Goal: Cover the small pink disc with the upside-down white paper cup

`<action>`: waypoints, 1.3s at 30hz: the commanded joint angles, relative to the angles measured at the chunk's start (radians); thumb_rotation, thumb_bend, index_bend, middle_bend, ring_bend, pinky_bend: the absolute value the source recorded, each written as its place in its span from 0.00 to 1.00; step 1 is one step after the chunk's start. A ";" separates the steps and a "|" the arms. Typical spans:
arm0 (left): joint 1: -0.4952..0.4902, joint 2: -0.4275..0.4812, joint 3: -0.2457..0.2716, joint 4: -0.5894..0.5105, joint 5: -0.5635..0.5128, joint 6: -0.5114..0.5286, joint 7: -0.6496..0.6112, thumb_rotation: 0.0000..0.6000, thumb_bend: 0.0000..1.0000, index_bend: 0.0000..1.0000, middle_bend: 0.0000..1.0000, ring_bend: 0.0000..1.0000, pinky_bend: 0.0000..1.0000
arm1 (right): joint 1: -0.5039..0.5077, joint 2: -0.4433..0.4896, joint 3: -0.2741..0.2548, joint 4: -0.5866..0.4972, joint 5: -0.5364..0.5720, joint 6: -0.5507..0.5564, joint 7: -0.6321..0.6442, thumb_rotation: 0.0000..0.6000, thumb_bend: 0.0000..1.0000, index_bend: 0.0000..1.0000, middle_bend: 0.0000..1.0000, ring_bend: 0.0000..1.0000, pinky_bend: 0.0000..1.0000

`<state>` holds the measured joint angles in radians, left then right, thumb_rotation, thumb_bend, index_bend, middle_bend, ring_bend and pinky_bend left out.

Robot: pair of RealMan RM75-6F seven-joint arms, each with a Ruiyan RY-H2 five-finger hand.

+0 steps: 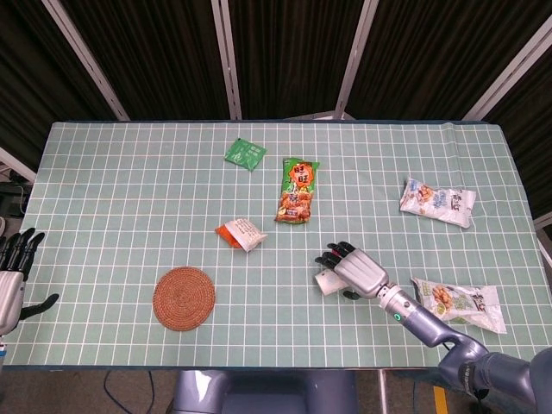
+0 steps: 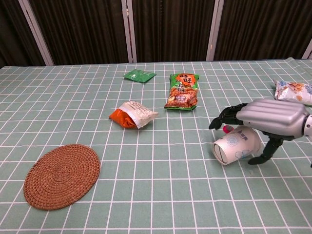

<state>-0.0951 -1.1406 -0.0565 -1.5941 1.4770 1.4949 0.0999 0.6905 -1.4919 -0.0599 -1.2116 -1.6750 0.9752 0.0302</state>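
My right hand [image 2: 267,118] [image 1: 356,270] grips the white paper cup [image 2: 236,145] [image 1: 328,280] from above. The cup lies tilted on its side, low over the table, with its closed base facing the front left. In the chest view, only a sliver of the small pink disc [image 2: 226,128] shows on the table, just behind the cup and under the fingers. The head view hides the disc behind the hand. My left hand [image 1: 12,278] sits at the table's front left edge, fingers apart and holding nothing.
A woven round coaster [image 1: 184,297] lies front left. An orange-white packet [image 1: 241,234], a green-orange snack bag [image 1: 297,190] and a green sachet [image 1: 246,154] lie mid-table. Two white snack bags [image 1: 437,202] [image 1: 457,304] lie to the right.
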 commanded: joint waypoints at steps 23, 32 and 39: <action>0.015 0.020 0.015 -0.020 0.035 0.027 -0.005 1.00 0.00 0.00 0.00 0.00 0.00 | -0.096 0.159 -0.037 -0.415 0.009 -0.014 -1.011 1.00 0.00 0.00 0.00 0.00 0.00; 0.010 0.012 0.010 -0.012 0.016 0.011 0.008 1.00 0.00 0.00 0.00 0.00 0.00 | -0.083 0.125 -0.041 -0.405 -0.012 -0.063 -1.143 1.00 0.00 0.00 0.00 0.00 0.00; 0.005 0.005 0.008 -0.008 0.006 -0.001 0.019 1.00 0.00 0.00 0.00 0.00 0.00 | -0.058 0.085 -0.026 -0.326 -0.053 -0.073 -1.164 1.00 0.00 0.00 0.00 0.00 0.00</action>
<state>-0.0893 -1.1351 -0.0484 -1.6025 1.4836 1.4952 0.1183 0.6262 -1.3966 -0.0904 -1.5505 -1.7186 0.9046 -1.1322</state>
